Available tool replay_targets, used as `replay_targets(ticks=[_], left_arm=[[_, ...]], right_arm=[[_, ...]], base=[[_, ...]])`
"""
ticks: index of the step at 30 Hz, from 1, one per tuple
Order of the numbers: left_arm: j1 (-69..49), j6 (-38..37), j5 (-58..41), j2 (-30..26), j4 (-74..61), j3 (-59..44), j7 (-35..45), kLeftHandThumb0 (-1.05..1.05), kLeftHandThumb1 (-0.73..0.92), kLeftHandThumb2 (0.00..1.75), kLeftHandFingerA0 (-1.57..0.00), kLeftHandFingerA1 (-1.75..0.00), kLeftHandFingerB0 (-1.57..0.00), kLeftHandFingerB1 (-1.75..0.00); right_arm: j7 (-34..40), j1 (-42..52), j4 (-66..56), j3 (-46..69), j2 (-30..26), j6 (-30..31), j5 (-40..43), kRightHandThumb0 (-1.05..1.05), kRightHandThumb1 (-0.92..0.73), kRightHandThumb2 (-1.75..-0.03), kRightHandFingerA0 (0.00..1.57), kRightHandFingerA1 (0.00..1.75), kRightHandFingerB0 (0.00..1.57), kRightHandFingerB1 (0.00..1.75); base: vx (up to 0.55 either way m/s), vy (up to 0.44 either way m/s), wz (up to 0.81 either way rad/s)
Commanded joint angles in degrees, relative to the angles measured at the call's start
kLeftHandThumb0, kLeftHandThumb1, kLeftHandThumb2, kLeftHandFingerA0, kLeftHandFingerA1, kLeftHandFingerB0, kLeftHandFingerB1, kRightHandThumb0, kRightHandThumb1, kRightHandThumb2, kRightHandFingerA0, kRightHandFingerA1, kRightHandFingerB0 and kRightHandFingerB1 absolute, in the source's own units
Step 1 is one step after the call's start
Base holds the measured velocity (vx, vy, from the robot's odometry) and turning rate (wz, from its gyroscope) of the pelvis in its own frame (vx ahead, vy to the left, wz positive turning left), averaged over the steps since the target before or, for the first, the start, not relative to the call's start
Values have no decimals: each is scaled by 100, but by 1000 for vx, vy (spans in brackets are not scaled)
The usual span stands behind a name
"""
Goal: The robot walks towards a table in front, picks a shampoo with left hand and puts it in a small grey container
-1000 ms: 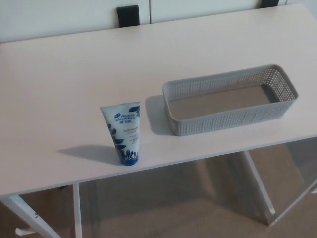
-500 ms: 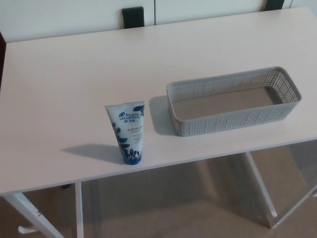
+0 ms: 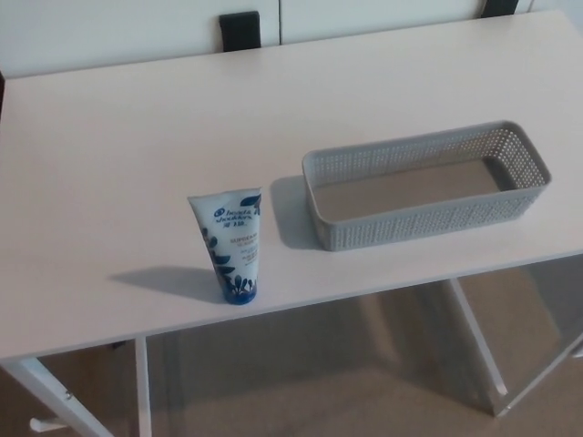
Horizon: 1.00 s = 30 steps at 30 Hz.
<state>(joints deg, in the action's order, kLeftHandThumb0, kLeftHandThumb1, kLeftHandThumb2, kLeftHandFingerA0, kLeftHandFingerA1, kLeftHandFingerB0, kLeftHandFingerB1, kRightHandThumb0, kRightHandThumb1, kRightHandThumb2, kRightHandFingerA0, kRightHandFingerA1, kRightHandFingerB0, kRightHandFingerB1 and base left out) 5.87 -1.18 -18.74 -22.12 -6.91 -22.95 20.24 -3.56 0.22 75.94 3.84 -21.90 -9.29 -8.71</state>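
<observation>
Shampoo (image 3: 233, 250) stands upright on its dark blue cap close to the near edge of the white desk (image 3: 118, 137), left of the middle. It is a white tube that widens toward its flat crimped top, with a blue logo near the top and blue leaf shapes running down one side toward the cap. Its soft shadow falls to the left across the desk top. Nothing touches the tube.

Below the near edge, a thin white desk leg (image 3: 141, 382) drops on the left and a slanted one (image 3: 478, 341) on the right, over a beige floor (image 3: 319, 391).

Neither the left robot hand nor the right robot hand shows in the head view, so I cannot tell whether either is spread, pressed together or pinching anything.

To the right of the shampoo and a little farther back sits the small grey container (image 3: 428, 218), a long, shallow rectangular basket with perforated walls. It lies slightly askew, its right end angled farther away than its left. Its left end is near the tube but apart from it, with a strip of bare desk between them. The container's flat bottom is plainly visible through its open top.

Beyond both things the desk top runs back, bare and pale. At its far edge a black rectangular object (image 3: 240, 30) rises behind the desk, left of centre, and a second dark shape (image 3: 498, 6) shows at the top right. Pale panels (image 3: 109, 27) fill the background behind them.
</observation>
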Motion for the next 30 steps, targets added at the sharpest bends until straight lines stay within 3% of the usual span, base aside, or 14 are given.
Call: replay_targets(ticks=[1, 2, 3, 4, 7, 8, 9, 11, 13, 18, 19, 25, 26, 30], left_arm=[[808, 1376, -492, -335, 928, 486, 637, -105, 20, 60, 0, -115, 0, -2], [946, 1500, -527, -354, 1157, 564, 762, -105, 20, 60, 0, -115, 0, -2], [1071, 1458, -465, -356, 1421, 664, 895, -71, 6, 55, 0, -126, 0, -32], [1171, 1461, -385, -362, 1613, 769, 974, -25, -23, 64, 0, -76, 0, -68], [1421, 1549, -211, -416, 2042, 1040, 1097, -25, -19, 65, 0, -70, 0, -64], [1433, 1580, -154, -428, 2119, 1130, 1091, -90, 22, 47, 0, -111, 0, -43], [1423, 1578, -126, -444, 2176, 1186, 1115, -95, 15, 53, 0, -78, 0, -46], [1371, 1551, -32, -459, 2360, 1353, 1165, -58, 4, 61, 0, -57, 0, -19], [1321, 1525, 11, -459, 2542, 1470, 1220, -53, 6, 63, 0, -52, 0, -17], [1292, 1392, 115, -408, 2912, 1639, 1308, -73, 14, 52, 0, -51, 0, -28], [1252, 1291, 179, -399, 2942, 1722, 1360, -51, 3, 60, 0, -51, 0, -18], [1209, 1199, 307, -320, 2760, 2020, 1452, -50, 4, 59, 0, -52, 0, -18], [1200, 1203, 322, -298, 2708, 2058, 1445, -72, 14, 51, 0, -55, 0, -28], [1063, 1157, 515, -213, 2314, 2310, 1364, -74, 16, 52, 0, -62, 0, -34]], right_arm=[[-101, -13, 0, 37, -143, 19, 43, -32, -54, -55, 76, 46, 60, 40], [-87, -18, 14, 34, -141, 28, 34, -32, -54, -55, 76, 46, 60, 40], [-79, -32, 20, 29, -150, 32, 26, -31, -53, -55, 76, 45, 61, 40], [-73, -46, 25, 17, -156, 37, 10, -32, -53, -54, 77, 46, 60, 40], [-79, -55, -3, 33, -158, 22, 36, -32, -54, -55, 78, 46, 61, 41], [-101, -31, -11, 32, -165, -10, 38, -31, -54, -55, 77, 46, 60, 41], [-104, -24, -6, 20, -172, -7, 25, -32, -54, -55, 76, 45, 60, 40], [-138, -25, 4, 0, -181, 9, 9, -32, -53, -55, 77, 46, 60, 40], [-223, 0, -29, 20, -178, -5, 53, -30, -53, -56, 75, 46, 59, 41], [-285, 30, -40, 12, -181, -21, 53, -29, -53, -56, 75, 46, 61, 42], [-305, 27, -25, 35, -173, -15, 75, -29, -53, -56, 74, 46, 61, 42], [-376, -3, -20, 46, -172, 2, 85, -30, -55, -55, 77, 46, 61, 40], [-394, -9, -24, 84, -164, 2, 124, -28, -53, -56, 78, 47, 61, 42], [-405, -9, -20, 92, -168, 2, 101, -29, -54, -56, 76, 46, 59, 41]], base=[[0, 0, 0], [0, 0, 0], [0, 0, 0], [0, 0, 0], [0, 0, 0], [0, 0, 0], [0, 0, 0], [0, 0, 0], [0, 0, 0], [0, 0, 0], [0, 0, 0], [0, 0, 0], [0, 0, 0], [0, 0, 0]])
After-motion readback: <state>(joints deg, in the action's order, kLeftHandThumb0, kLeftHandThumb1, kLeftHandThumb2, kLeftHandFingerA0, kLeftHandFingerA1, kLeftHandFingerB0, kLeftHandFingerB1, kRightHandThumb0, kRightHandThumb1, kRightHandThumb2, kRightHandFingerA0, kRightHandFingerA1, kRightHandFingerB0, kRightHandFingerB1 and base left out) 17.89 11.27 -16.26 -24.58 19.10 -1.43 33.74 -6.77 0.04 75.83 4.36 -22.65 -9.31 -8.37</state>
